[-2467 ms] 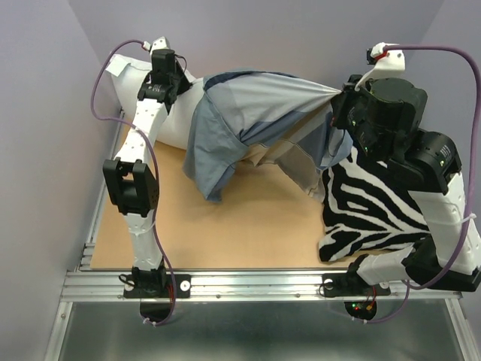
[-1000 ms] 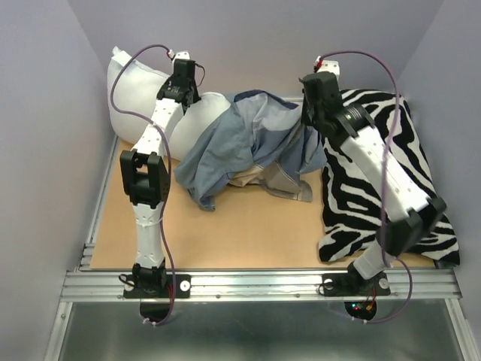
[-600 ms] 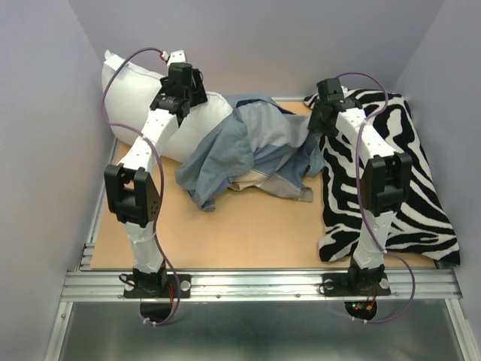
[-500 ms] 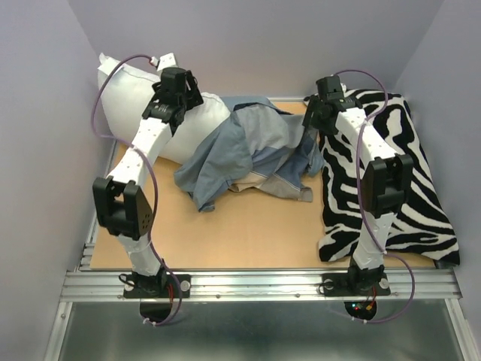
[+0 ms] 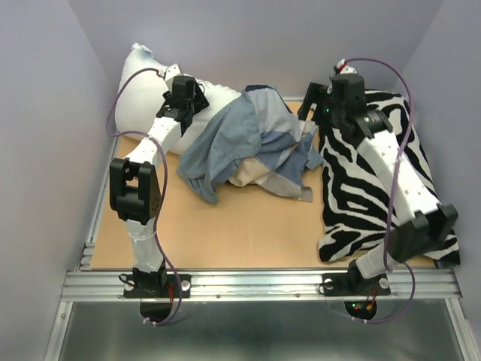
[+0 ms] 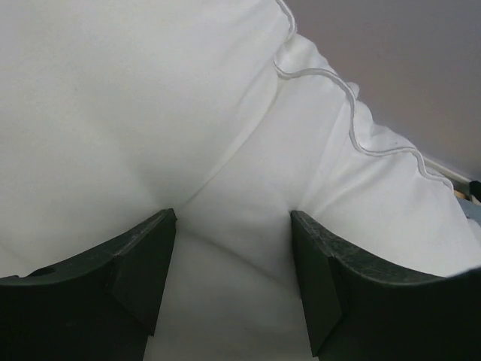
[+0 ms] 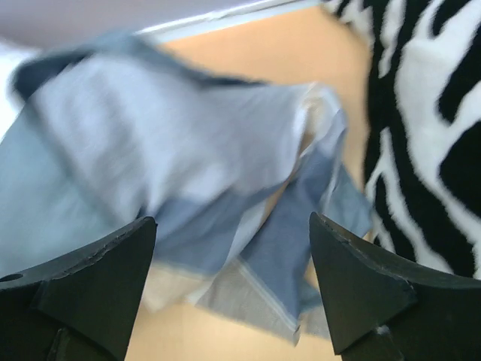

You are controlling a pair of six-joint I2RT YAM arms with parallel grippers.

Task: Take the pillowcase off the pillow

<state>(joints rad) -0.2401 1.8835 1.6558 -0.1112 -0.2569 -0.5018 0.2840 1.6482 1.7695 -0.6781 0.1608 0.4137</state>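
The white pillow [image 5: 143, 90] lies at the back left, leaning on the wall. The blue-grey striped pillowcase [image 5: 248, 143] is crumpled mid-table and drapes over the pillow's right end; how much pillow is still inside is hidden. My left gripper [image 5: 194, 96] sits on the pillow beside the pillowcase's edge. In the left wrist view it [image 6: 233, 218] is open, with bulging white pillow [image 6: 150, 113] in the gap. My right gripper [image 5: 308, 101] hovers over the pillowcase's right edge. It [image 7: 233, 219] is open and empty, the pillowcase [image 7: 188, 165] below it.
A black-and-white zebra-print cushion [image 5: 376, 188] fills the table's right side, under the right arm, and shows in the right wrist view [image 7: 428, 113]. Bare tan tabletop [image 5: 240, 226] lies in front of the pillowcase. Lilac walls close in left, back and right.
Both grippers have opened. The right one let go of the stretched pillowcase, which dropped into a heap, and the right arm pulled back. The pillow shifted against the back wall.
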